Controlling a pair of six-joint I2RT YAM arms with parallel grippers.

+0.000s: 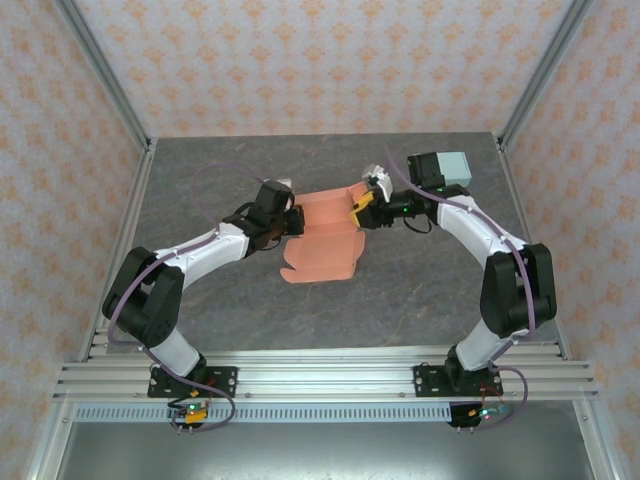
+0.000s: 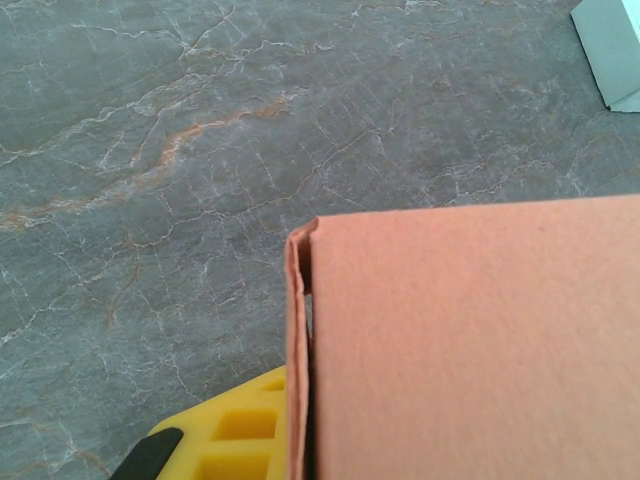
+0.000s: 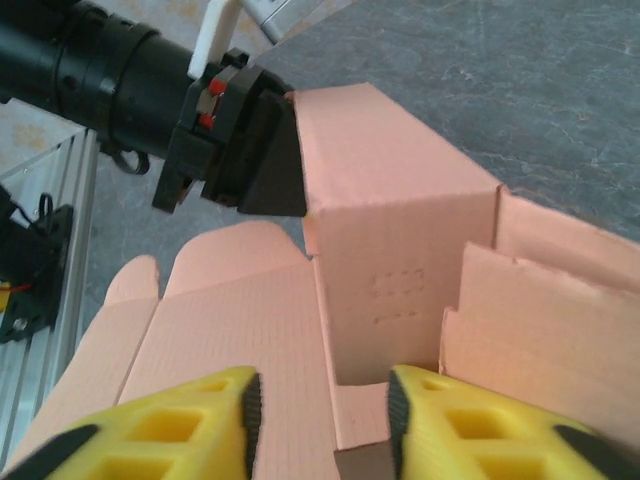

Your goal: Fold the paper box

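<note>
Paper box: salmon-pink corrugated card, part-assembled, lying mid-surface between the two arms.

Left side wall: raised upright. The left wrist view shows its top edge doubled over, so this wall reads as folded and formed.

Right side: stepped panels partly raised, edges loose and not tucked in, as far as the right wrist view shows.

Near panel: lies flat on the surface towards the arm bases, its rounded tabs spread out and unfolded. Probably the lid, or the front wall with its tuck-in flaps; which one cannot be told.

Left gripper: closed on the top edge of the upright left wall, holding it in place. The right wrist view shows its dark fingers pinching the wall's corner.

Right gripper: yellow fingers apart, straddling card at the box's right end, with a clear gap and nothing pinched.

Pale teal box: stands on the surface at the far right, well apart from the work; not part of the fold.

Progress, as judged: early to middle. Done: one side wall stood and doubled over. Left to do: seat the right wall, raise the flat near panel, tuck the tabs and close the box.
</note>
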